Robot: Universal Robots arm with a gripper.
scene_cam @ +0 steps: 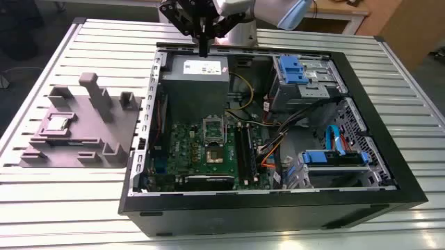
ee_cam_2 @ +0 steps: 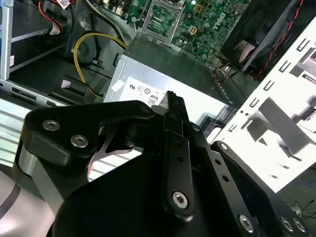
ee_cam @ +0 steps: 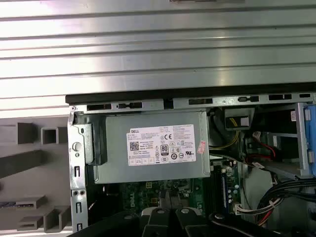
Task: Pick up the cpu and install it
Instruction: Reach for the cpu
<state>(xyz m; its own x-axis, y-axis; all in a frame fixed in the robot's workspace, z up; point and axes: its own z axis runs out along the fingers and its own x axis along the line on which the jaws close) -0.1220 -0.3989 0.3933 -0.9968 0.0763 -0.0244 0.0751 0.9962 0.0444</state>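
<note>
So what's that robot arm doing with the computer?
It is meant to put the cpu into the open computer. Right now the cpu lies on the grey holder at the exterior view's left, with nothing touching it. The gripper hangs shut, holding nothing, above the silver box inside the computer, well apart from the cpu.

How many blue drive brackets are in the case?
2: the far blue bracket and the near blue bracket, both on the exterior view's right; others may be hidden.
</note>
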